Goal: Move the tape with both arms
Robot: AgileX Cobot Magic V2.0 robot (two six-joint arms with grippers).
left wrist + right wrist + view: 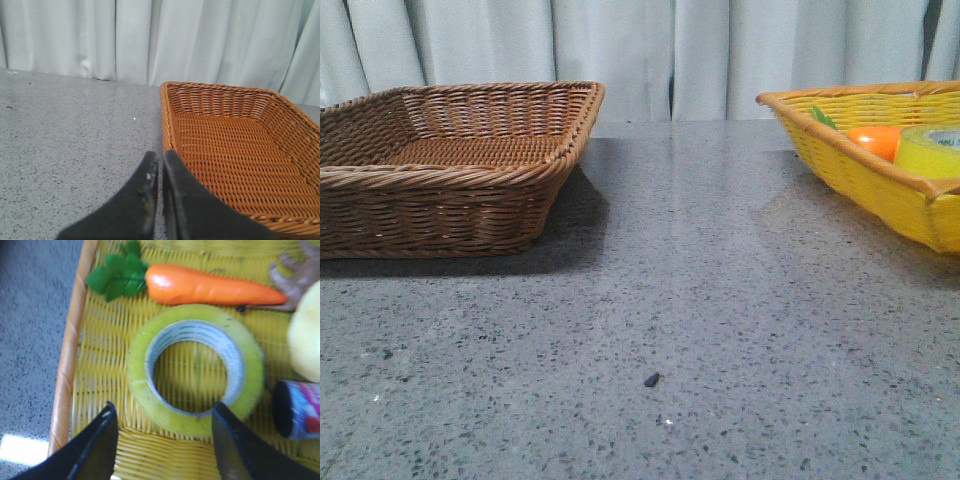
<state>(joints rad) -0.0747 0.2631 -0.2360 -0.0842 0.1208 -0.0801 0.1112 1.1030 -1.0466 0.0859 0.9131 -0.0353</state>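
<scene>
The right gripper (162, 432) has its jaws spread wide apart and holds nothing. Its two black fingers (95, 447) hang above the near part of the tape (195, 371), one to either side of the roll; whether they touch it cannot be determined. The left gripper (159, 172) has its jaws pressed together, with only a thin slit between them, and holds nothing. It sits over the grey speckled table (660, 300), just beside the edge of the brown wicker basket (235, 150).

The tape lies flat in the yellow wicker basket (860, 180) at the right of the table, with its core opening facing up and the basket weave visible through the hole. A toy carrot (200, 285) with green leaves lies just beyond the tape. A pale yellow rounded object (306, 337) and a small can (297, 410) lie near the roll, at the frame edge. The brown wicker basket stands at the far left of the table, well apart from the yellow one.
</scene>
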